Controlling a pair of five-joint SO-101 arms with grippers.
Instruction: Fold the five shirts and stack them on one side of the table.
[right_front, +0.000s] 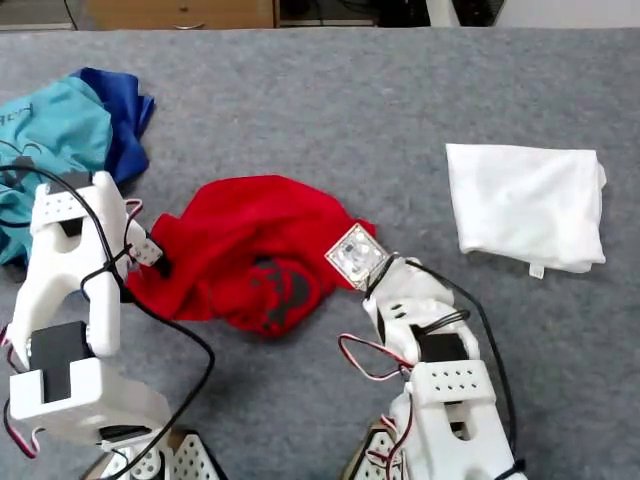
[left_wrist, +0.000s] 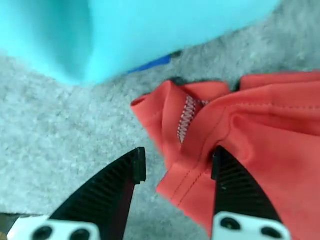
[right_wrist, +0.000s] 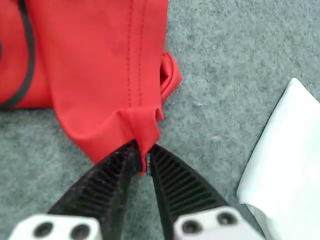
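A crumpled red shirt (right_front: 255, 255) with a dark print lies in the middle of the grey table. At the shirt's left edge my left gripper (right_front: 152, 252) stands open, its black fingers (left_wrist: 127, 175) either side of a red hem corner (left_wrist: 192, 150). My right gripper (right_front: 350, 252) is at the shirt's right edge, shut on a fold of the red hem (right_wrist: 142, 127). A folded white shirt (right_front: 525, 205) lies at the right, and its edge (right_wrist: 287, 155) is close to the right gripper (right_wrist: 143, 159). A teal shirt (right_front: 50, 135) lies unfolded on a blue shirt (right_front: 120, 110) at the far left.
The grey felt table (right_front: 330, 110) has open room behind the red shirt and between it and the white shirt. The teal cloth (left_wrist: 150, 30) lies just beyond the left gripper (left_wrist: 177, 167). Both arms' cables trail over the table's front.
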